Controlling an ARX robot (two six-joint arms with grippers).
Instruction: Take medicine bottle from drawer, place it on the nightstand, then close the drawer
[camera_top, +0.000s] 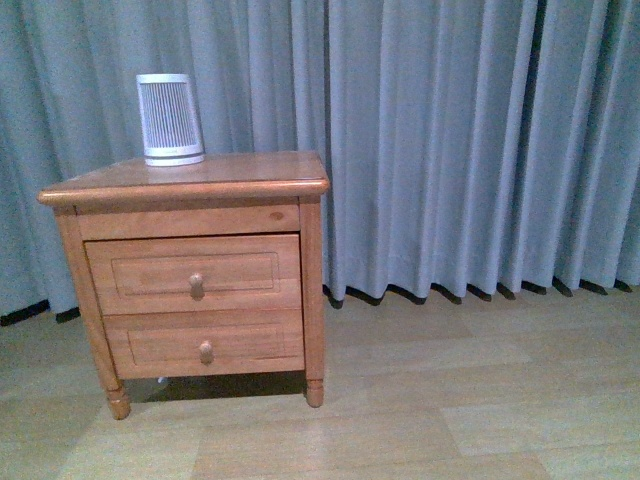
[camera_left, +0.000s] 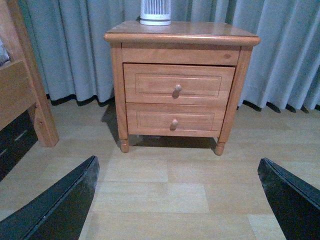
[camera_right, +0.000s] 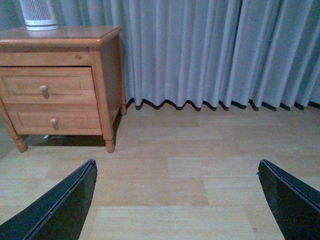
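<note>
The orange-brown nightstand (camera_top: 190, 175) stands at the left against a grey curtain; it also shows in the left wrist view (camera_left: 180, 35) and the right wrist view (camera_right: 60, 37). Its upper drawer (camera_top: 195, 272) is shut, with one round knob (camera_top: 196, 283); it also shows in the left wrist view (camera_left: 177, 84) and the right wrist view (camera_right: 47, 85). The medicine bottle is hidden. My left gripper (camera_left: 177, 200) is open and empty, over the floor, well short of the nightstand. My right gripper (camera_right: 177, 200) is open and empty, to the right of the nightstand. Neither arm shows in the front view.
A large white ribbed cylindrical device (camera_top: 168, 118) stands on the nightstand top at the back left. The lower drawer (camera_top: 205, 343) is shut. A wooden bed frame (camera_left: 25, 85) stands left of the nightstand in the left wrist view. Pale wood floor (camera_top: 450, 400) spreads in front.
</note>
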